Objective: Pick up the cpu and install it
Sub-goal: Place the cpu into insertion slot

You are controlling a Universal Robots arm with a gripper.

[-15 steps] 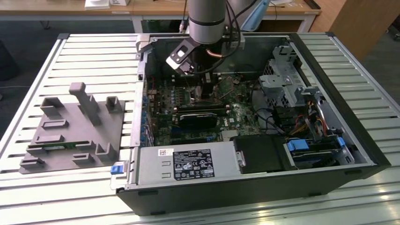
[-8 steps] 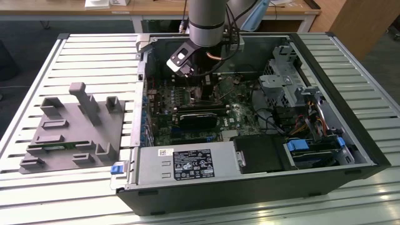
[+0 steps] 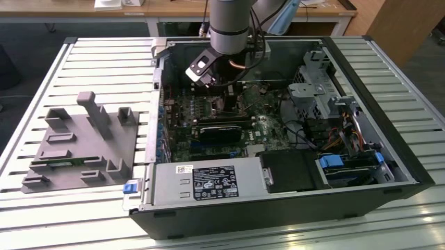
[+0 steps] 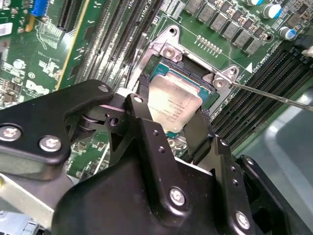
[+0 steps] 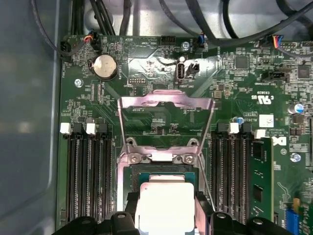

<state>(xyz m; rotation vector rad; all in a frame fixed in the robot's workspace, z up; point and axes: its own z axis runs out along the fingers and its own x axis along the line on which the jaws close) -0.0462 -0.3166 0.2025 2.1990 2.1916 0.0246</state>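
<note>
A silver-grey slatted metal work table (image 3: 83,57) catches bright glare on its near slats. Behind it, on a dark grey floor (image 3: 28,36), stand a light wooden desk with white legs (image 3: 174,9) and, at the exterior view's right, a brown wooden panel (image 3: 393,21).

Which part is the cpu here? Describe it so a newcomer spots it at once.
Inside the open computer case, on the green motherboard, find the flipped-open metal frame between the black memory slots. The cpu is at its hinge, held in the gripper: the only flat silvery square there.
</note>
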